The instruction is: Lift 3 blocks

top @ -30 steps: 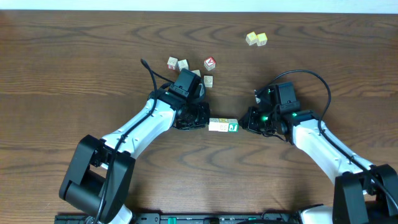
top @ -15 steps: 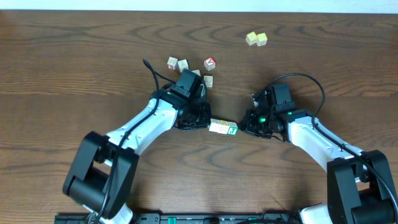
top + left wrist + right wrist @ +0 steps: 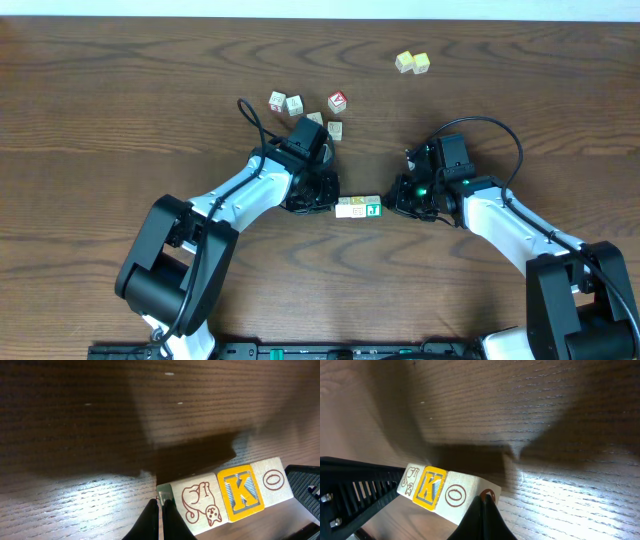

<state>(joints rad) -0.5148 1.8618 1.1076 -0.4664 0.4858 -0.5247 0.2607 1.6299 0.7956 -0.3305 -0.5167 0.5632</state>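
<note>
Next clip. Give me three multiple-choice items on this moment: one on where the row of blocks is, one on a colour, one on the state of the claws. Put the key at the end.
1. Where is the row of three blocks?
A. Beside the pale yellow pair
B. Between the left claw and the right claw
C. Touching the red-faced cube

2. What colour frames the K on the middle block?
A. Yellow
B. Red
C. Green

3. How do the claws stand?
A. Both wide open
B. Left open, right shut
C. Both shut, tips against the row's ends

Key:
1 B: the overhead view shows a claw at each end of the row.
2 A: both wrist views show the K face yellow.
3 C: each wrist view shows its fingers together, touching an end block.
</note>
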